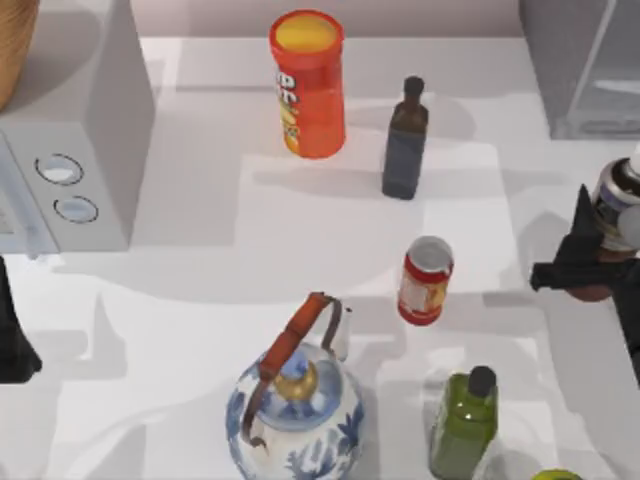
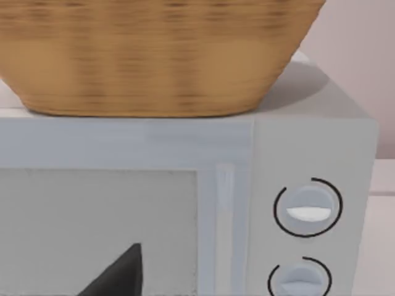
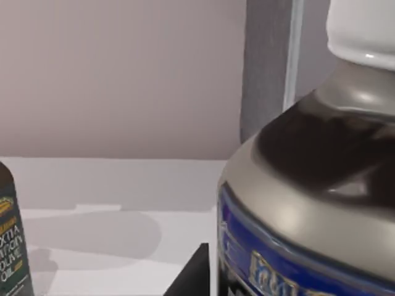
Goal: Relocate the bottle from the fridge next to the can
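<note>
Firmly, the right end effector point(image 1: 590, 262) clasps the bottle point(image 1: 617, 205) beside the fridge point(image 1: 585, 65).

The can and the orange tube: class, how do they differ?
The can is short; the orange tube is taller and wider. The can has a silver top, the tube a yellow lid. The can stands near the table's middle, the tube toward the back. Both are upright cylinders with reddish sides.

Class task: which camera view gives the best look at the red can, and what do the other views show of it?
The top view: the can stands whole on the table, right of centre, between the dark slim bottle and the green bottle. The left wrist view faces the pale box with dials; the right wrist view faces the bottle close up.
</note>
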